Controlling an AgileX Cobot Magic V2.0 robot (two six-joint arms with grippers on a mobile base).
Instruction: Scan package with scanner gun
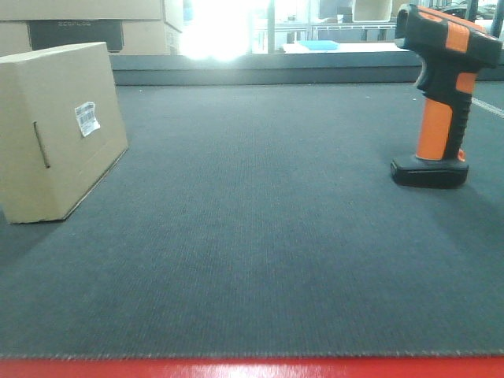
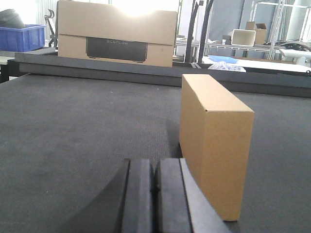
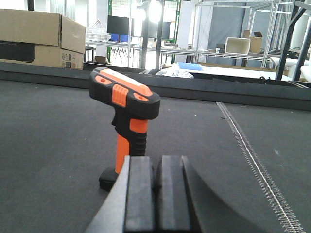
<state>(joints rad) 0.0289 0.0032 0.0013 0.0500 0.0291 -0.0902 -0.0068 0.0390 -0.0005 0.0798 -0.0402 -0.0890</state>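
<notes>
The package (image 1: 55, 130), a plain tan cardboard box with a white barcode label (image 1: 87, 118) and a thin slot, stands on the dark mat at the left. In the left wrist view it (image 2: 214, 138) stands just ahead and right of my left gripper (image 2: 155, 167), which is shut and empty. The scanner gun (image 1: 441, 94), black with an orange handle, stands upright on its flat base at the right. In the right wrist view it (image 3: 125, 111) stands just ahead and left of my right gripper (image 3: 155, 165), which is shut and empty. Neither gripper shows in the front view.
Stacked cardboard boxes with a dark printed panel (image 2: 116, 41) stand behind the mat's raised far edge (image 1: 260, 75). A blue crate (image 2: 22, 38) sits far left. A white stitched line (image 3: 252, 165) runs along the mat at the right. A red edge (image 1: 252, 368) borders the front.
</notes>
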